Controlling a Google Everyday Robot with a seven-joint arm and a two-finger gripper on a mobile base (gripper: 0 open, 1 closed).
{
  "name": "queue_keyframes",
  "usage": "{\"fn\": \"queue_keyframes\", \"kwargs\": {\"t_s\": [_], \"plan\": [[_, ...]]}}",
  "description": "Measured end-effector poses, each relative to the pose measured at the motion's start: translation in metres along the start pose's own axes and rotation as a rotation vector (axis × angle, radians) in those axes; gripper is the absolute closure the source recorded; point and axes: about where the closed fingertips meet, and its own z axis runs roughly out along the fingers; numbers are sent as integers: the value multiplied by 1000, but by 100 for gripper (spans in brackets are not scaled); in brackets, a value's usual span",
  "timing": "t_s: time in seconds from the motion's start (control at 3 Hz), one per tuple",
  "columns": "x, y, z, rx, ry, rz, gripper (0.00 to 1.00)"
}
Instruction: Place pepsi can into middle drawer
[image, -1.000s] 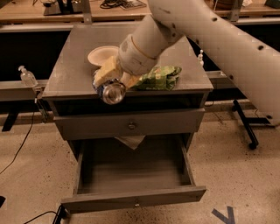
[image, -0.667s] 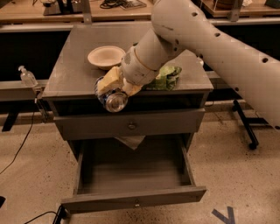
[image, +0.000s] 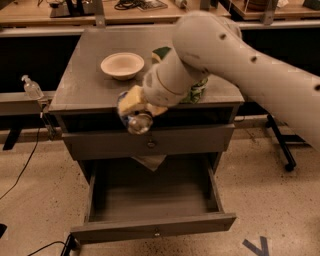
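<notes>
The pepsi can is held on its side, silver end facing the camera, with blue showing behind it. My gripper, with yellow padded fingers, is shut on it. It hangs in front of the cabinet's top edge, just above the closed knobbed drawer front. The middle drawer is pulled open below, and its grey inside holds nothing I can see. The can is well above the drawer's back part.
On the cabinet top stand a pale bowl and a green crisp bag, partly behind my arm. A crumpled paper hangs under the closed drawer. A clear bottle sits on a rail at left.
My arm has moved the can down and slightly right, from over the cabinet top's front edge to in front of the cabinet face. The drawer has stayed open.
</notes>
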Motion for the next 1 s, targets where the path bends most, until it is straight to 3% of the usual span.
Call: {"fn": "queue_keyframes", "kwargs": {"t_s": [0.33, 0.67, 1.0], "plan": [[-26, 50, 22, -115, 106, -21, 100], [-40, 63, 42, -139, 121, -56, 100], [-42, 66, 50, -124, 86, -55, 100]]}}
